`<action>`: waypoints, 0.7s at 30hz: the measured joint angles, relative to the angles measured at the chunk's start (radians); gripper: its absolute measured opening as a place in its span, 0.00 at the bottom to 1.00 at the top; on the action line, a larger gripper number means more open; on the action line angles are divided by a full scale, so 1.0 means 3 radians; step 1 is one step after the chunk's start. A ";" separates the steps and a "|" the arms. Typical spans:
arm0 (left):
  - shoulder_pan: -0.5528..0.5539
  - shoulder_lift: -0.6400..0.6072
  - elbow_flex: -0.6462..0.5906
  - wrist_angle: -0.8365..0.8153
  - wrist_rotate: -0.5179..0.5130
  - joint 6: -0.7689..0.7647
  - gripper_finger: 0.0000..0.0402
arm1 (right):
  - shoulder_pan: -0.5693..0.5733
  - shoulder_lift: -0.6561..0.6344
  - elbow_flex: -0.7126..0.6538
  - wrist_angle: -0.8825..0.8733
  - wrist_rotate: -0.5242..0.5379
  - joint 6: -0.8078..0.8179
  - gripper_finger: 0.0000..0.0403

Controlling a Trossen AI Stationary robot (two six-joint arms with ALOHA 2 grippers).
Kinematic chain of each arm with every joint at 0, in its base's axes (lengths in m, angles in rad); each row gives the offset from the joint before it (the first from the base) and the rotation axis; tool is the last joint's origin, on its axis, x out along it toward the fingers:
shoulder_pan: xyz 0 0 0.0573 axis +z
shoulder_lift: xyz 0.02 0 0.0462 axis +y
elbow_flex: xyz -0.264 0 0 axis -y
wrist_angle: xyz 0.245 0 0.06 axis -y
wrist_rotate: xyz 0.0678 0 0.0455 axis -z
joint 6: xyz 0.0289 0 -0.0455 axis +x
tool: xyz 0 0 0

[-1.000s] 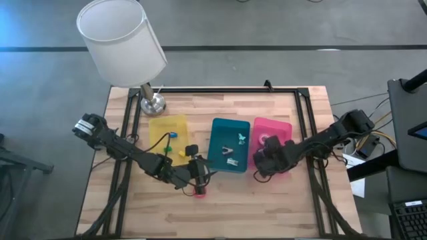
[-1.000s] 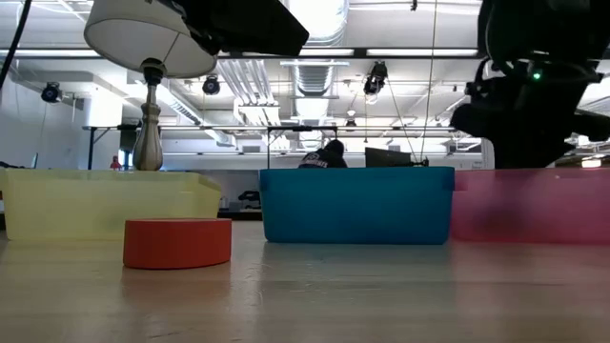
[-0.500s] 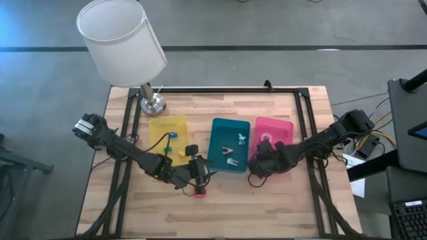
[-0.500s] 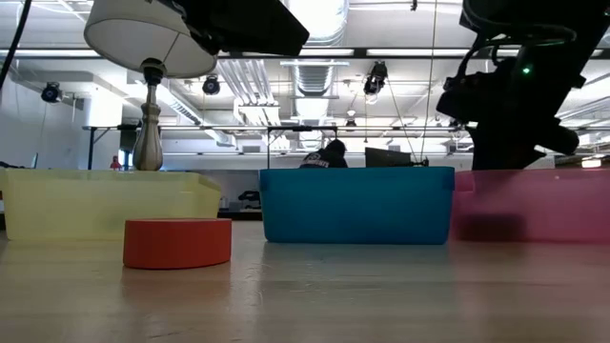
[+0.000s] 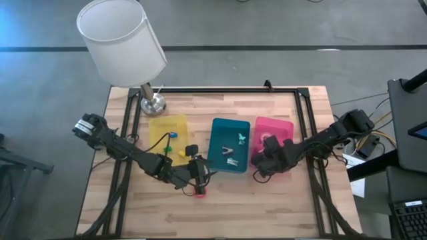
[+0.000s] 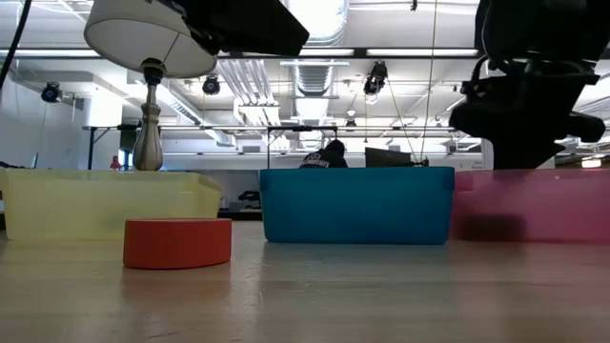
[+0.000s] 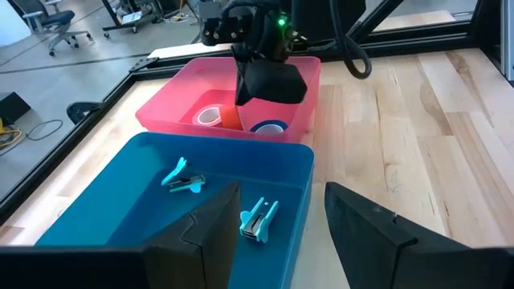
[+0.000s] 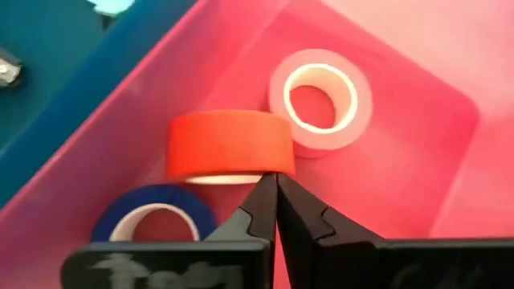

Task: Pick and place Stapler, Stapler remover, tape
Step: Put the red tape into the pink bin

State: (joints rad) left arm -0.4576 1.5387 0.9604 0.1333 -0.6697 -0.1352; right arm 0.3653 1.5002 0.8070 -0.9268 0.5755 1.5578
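Rolls of tape at the sorting stage. 1 red roll [image 5: 199,192] lay flat on the table, directly beneath the left gripper [image 5: 198,175], whose fingers stood wide and empty (clearly the nearer arm). The right gripper [image 8: 271,210] hung over the pink tray [image 8: 418,177], fingers pressed together on nothing, just above 3 rolls: orange [image 8: 229,146], blue [image 8: 157,221], pink [image 8: 320,98].
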 joint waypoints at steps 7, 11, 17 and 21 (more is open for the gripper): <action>0.0000 0.0000 0.0000 -0.0001 0.0000 0.0001 0.46 | 0.0004 0.0000 0.0034 0.0232 0.0101 -0.0333 0.02; 0.0000 0.0000 0.0000 -0.0001 0.0000 0.0001 0.46 | 0.0003 -0.0001 0.0041 0.0491 0.0425 -0.0514 0.02; 0.0001 0.0000 0.0000 0.0000 0.0021 0.0000 0.46 | -0.0019 -0.0001 0.0034 0.0819 0.0694 -0.0911 0.02; -0.0001 -0.0001 0.0001 -0.0069 0.0437 0.0000 0.46 | -0.0013 -0.0005 0.0046 0.0806 0.0694 -0.1005 0.02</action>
State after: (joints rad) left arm -0.4580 1.5383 0.9607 0.1127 -0.5387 -0.1352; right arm 0.3613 1.4985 0.8208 -0.6849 0.7838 1.2563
